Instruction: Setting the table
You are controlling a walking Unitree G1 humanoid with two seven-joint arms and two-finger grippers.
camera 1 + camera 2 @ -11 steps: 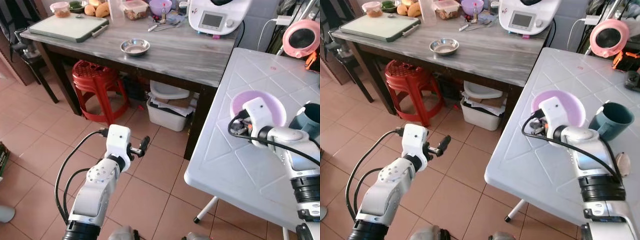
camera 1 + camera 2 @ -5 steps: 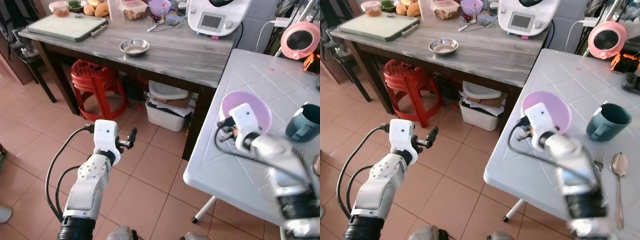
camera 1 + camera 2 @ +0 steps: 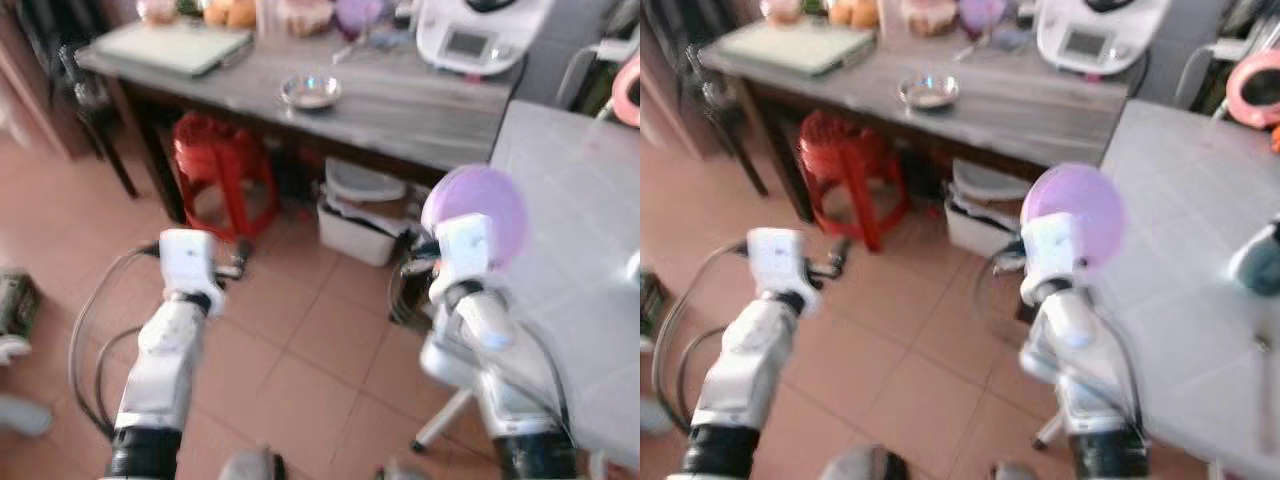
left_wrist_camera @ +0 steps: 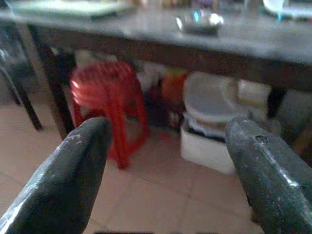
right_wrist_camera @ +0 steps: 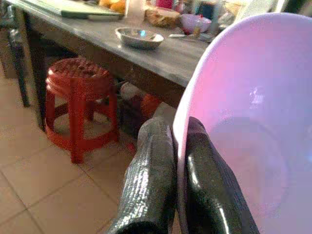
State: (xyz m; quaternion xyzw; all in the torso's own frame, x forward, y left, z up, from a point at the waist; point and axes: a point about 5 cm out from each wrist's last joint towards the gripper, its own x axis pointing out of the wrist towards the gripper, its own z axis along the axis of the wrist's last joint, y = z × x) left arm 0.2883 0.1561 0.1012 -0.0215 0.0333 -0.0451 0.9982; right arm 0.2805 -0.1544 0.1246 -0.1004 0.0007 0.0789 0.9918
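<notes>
I've got the purple bowl [image 5: 243, 112] tipped on edge in the air off the white table's [image 3: 590, 240] corner, rim pinched tight in the right gripper [image 5: 178, 170], so table lies to its right, while left gripper [image 4: 170, 165] hangs spread wide, empty, over floor.

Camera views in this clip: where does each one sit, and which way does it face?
Left eye view: on the head, looking down and forward at the wooden table; both silver arms show.
Right eye view: same head, same scene, shifted slightly.
Left wrist view: along the open left tool, toward the red stool.
Right wrist view: along the right tool, its fingers pinching the pink bowl's rim.
Shared: both wrist views catch the red stool and the steel bowl.
</notes>
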